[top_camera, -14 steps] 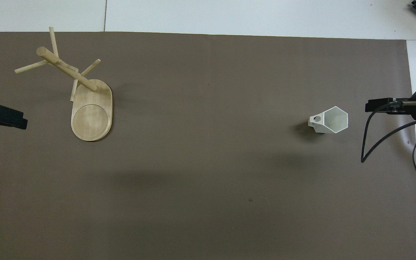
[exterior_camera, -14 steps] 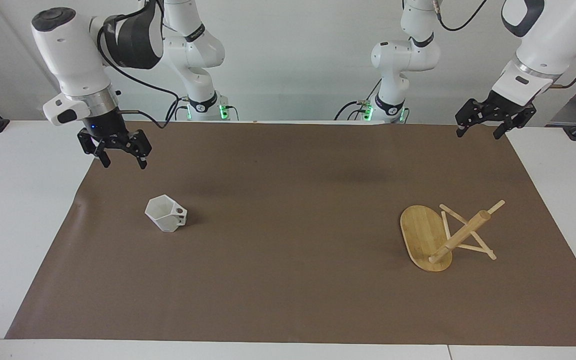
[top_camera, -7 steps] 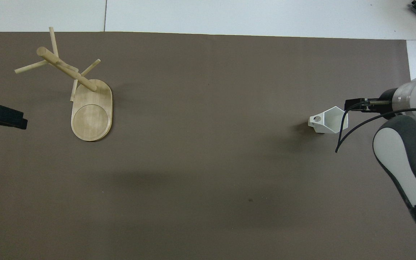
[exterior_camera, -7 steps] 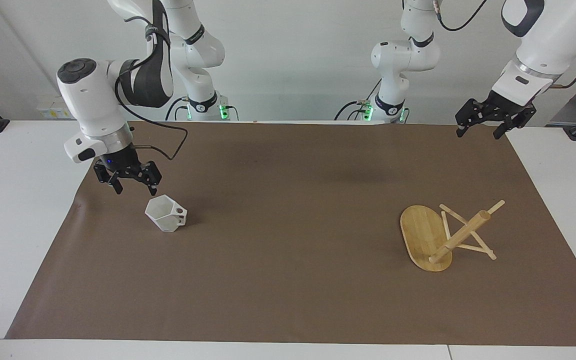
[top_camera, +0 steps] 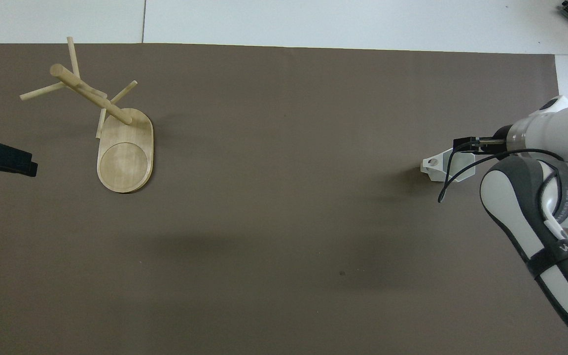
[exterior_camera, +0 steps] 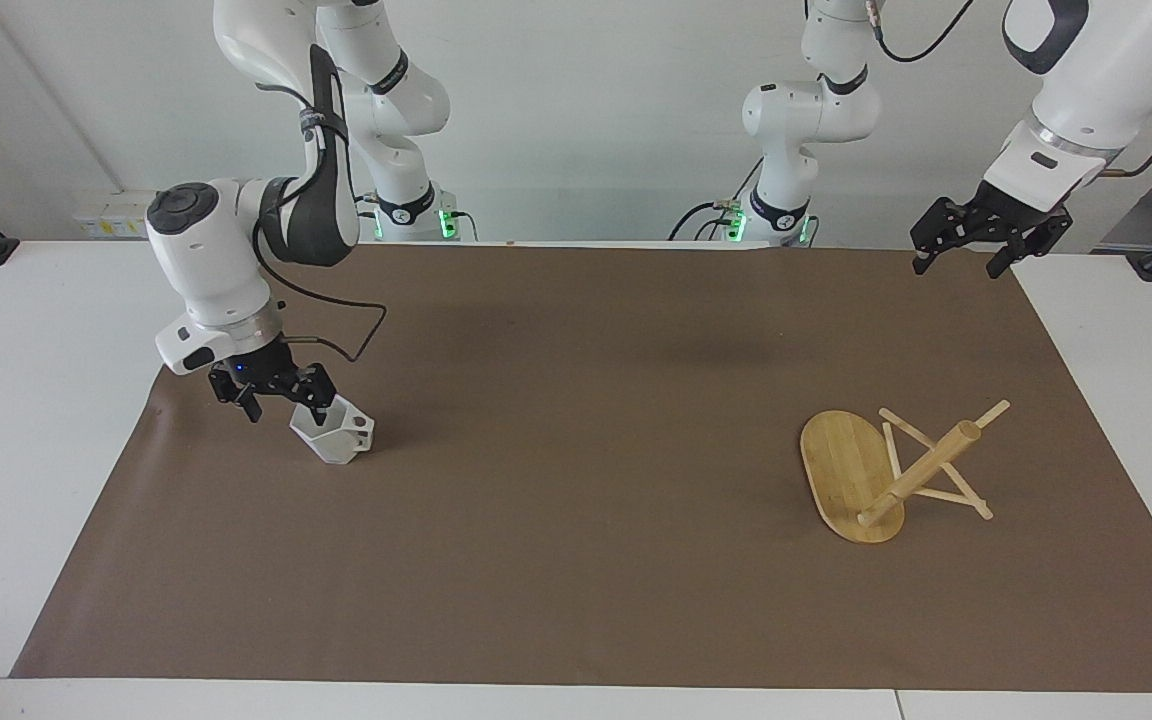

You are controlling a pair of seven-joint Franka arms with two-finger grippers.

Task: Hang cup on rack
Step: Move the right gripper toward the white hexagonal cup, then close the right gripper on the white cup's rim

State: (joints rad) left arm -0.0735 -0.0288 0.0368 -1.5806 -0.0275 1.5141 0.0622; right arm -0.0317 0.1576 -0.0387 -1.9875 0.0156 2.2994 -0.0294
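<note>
Facing view: right gripper (exterior_camera: 288, 410) down low at the cup (exterior_camera: 338, 446) now, much higher a second ago. Jaws spread wide, one finger dipped into the cup's open top, the other outside it. Not pinching yet. One white cup, upright on the brown mat (exterior_camera: 576, 520), toward the right arm's end of the table (exterior_camera: 36, 420), same spot as before. One wooden rack (exterior_camera: 848, 470), unmoved, toward the left arm's end. Left gripper (exterior_camera: 958, 268) waiting over the mat's left-arm end, jaws spread, holding nothing.

facing view looks from high across the mat (exterior_camera: 576, 560); overhead looks steeply down on it.
</note>
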